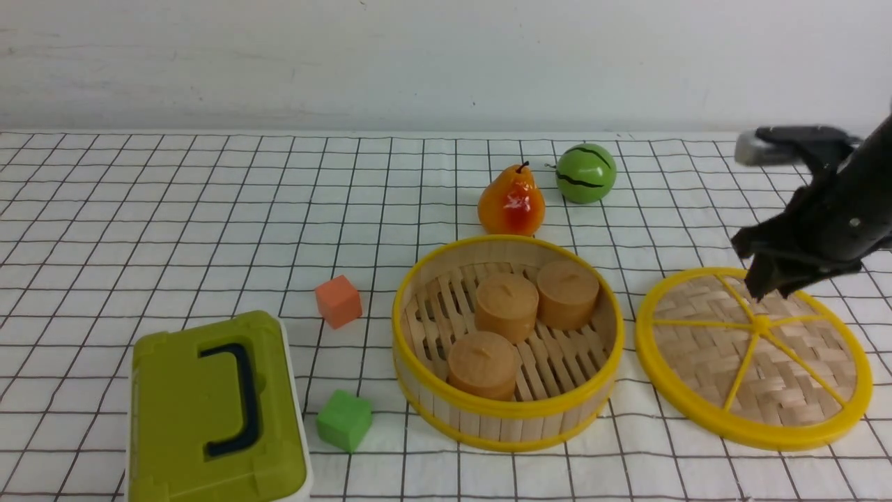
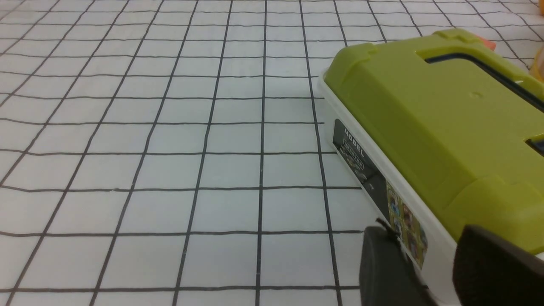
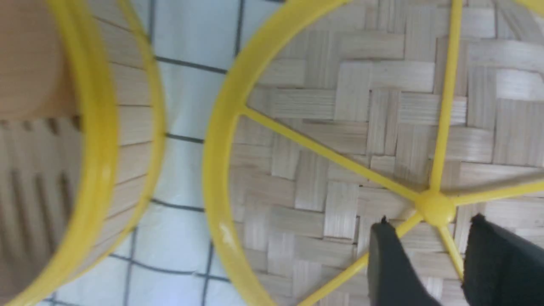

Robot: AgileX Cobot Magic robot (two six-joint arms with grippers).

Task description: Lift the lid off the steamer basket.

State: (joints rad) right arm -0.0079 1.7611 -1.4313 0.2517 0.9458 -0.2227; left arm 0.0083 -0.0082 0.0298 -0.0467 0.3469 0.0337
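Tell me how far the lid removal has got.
Done: the lid lies flat on the cloth, beside the steamer basket and apart from it. The basket stands open with three brown cylinders inside. In hand: the right gripper hangs open over the lid's centre, gripping nothing. Left: seemingly only pulling that arm clear.

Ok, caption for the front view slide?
Lid lies flat beside the uncovered steamer basket; right hand open above it.

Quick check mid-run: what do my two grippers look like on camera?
Both the left gripper and right gripper have matte black, wedge-shaped fingers without markings. The right arm is black and carries a pale grey block. No cables show.
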